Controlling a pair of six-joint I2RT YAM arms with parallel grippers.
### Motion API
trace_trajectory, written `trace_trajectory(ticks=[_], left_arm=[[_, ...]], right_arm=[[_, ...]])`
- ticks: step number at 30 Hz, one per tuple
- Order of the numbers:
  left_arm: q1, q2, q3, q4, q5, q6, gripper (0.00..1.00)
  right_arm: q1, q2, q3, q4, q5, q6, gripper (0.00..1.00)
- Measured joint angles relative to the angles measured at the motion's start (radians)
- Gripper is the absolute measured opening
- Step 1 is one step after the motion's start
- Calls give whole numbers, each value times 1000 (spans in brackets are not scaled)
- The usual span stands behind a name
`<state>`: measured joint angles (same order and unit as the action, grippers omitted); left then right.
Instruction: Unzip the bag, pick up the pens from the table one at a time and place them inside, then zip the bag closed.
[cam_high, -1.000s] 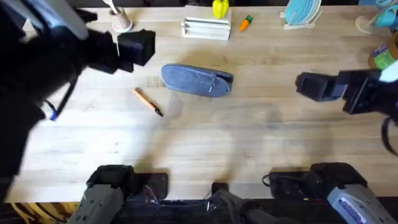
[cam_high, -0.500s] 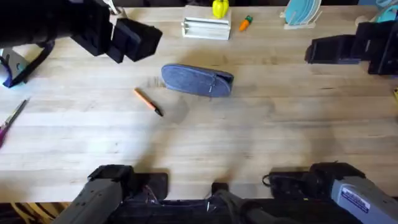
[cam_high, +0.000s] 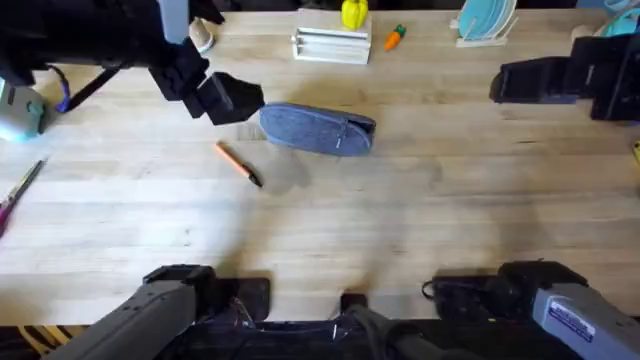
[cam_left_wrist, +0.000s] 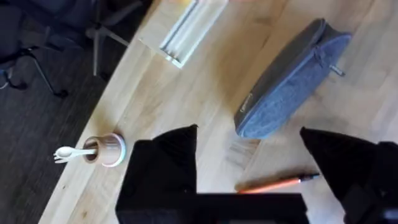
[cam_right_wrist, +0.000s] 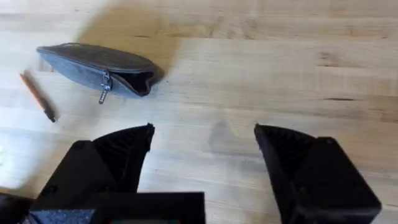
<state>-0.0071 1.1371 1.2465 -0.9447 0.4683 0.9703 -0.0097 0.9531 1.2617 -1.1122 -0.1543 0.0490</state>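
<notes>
A lab or office: wooden table, dark carpet, chair legs.

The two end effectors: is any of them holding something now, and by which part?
Nothing is held. The left end effector and right end effector are both open, with the pen and the bag's end in view between the left fingers and only table between the right.

No readable text here; the bag carries a small tag, perhaps a label, too blurred.

Overhead plus wrist views, bag shared
</notes>
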Motion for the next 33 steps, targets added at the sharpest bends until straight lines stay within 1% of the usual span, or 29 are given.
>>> trace_trajectory(ticks=[6,8,13,17,23,28,33], left_arm=[[1,163,0,-14,59,212,991],[6,212,0,-13,84,263,991],[38,319,0,-17,157,365,991],[55,391,0,-28,193,431,991],[56,498,0,-24,211,497,991],[56,592,0,1,224,516,991],[56,650,0,24,275,520,991]], right_arm=[[0,0,0,0,0,0,996],[0,0,0,0,0,0,996],[0,0,0,0,0,0,996],[0,0,0,0,0,0,996],[0,0,0,1,0,0,996],[0,0,0,6,0,0,995],[0,0,0,12,0,0,995]])
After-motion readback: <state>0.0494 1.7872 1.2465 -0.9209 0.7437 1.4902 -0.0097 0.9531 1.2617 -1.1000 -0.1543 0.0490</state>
